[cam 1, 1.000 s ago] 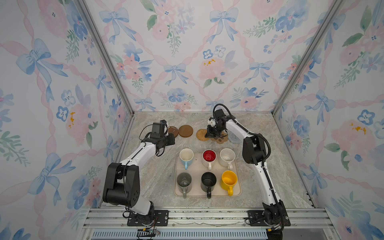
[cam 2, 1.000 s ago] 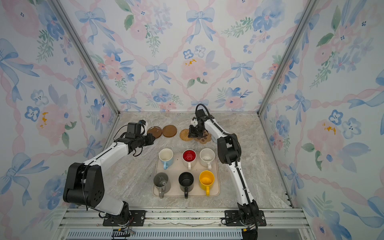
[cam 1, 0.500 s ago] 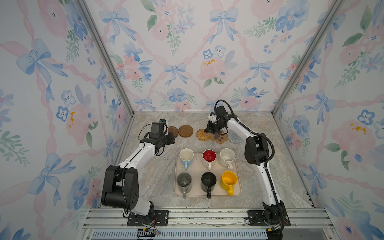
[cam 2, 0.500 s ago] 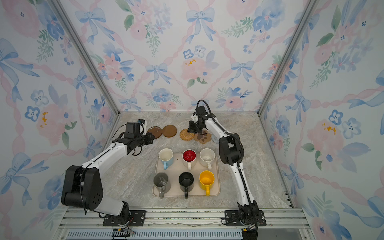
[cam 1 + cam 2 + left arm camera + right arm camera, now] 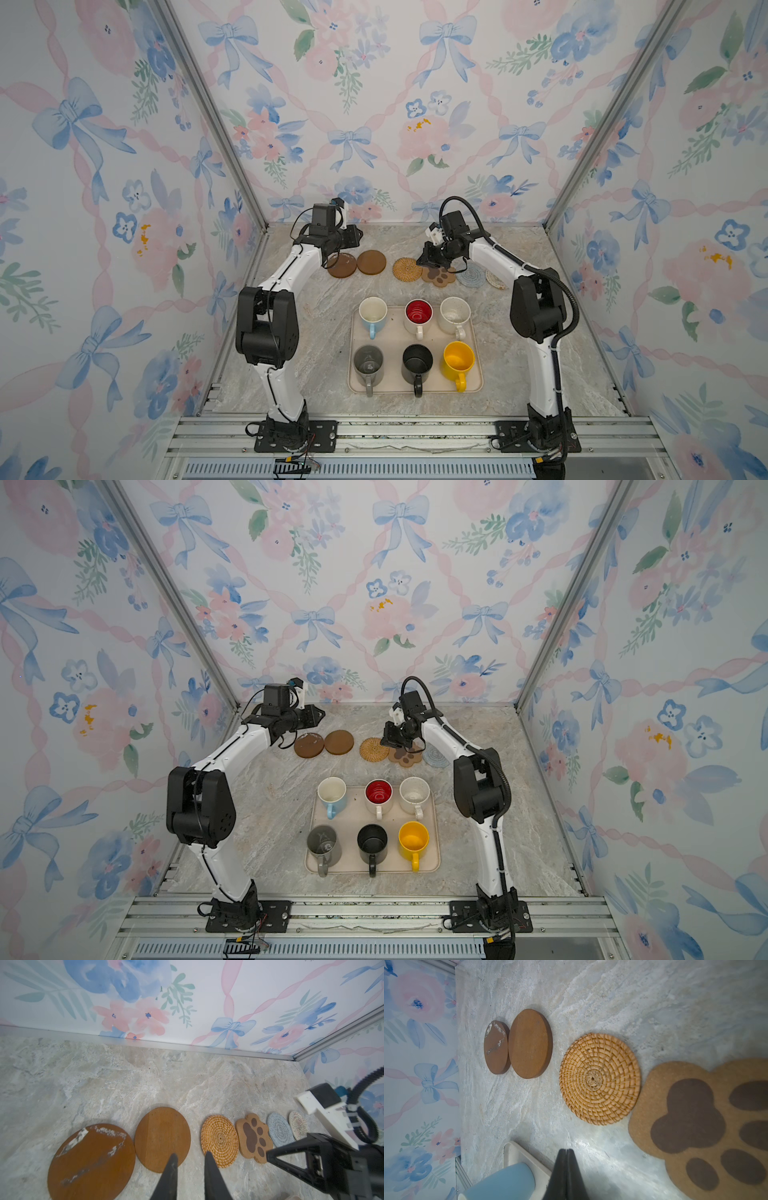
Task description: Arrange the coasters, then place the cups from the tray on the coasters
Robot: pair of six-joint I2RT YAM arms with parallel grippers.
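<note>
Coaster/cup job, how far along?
Done: six coasters lie in a row at the back, some touching. In hand: nothing held; left tool slightly open, right tool shut, both near the row. Left: all six cups sit on the tray.

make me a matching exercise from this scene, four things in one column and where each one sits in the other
Places are as seen in a top view.

Things
1. yellow mug
2. light blue mug
3. woven coaster
4. scuffed brown coaster

Places
a. left end of the coaster row
b. near row of the tray, right end
c. between the plain brown coaster and the paw coaster
d. far row of the tray, left end

Pairs: 1-b, 2-d, 3-c, 4-a
</note>
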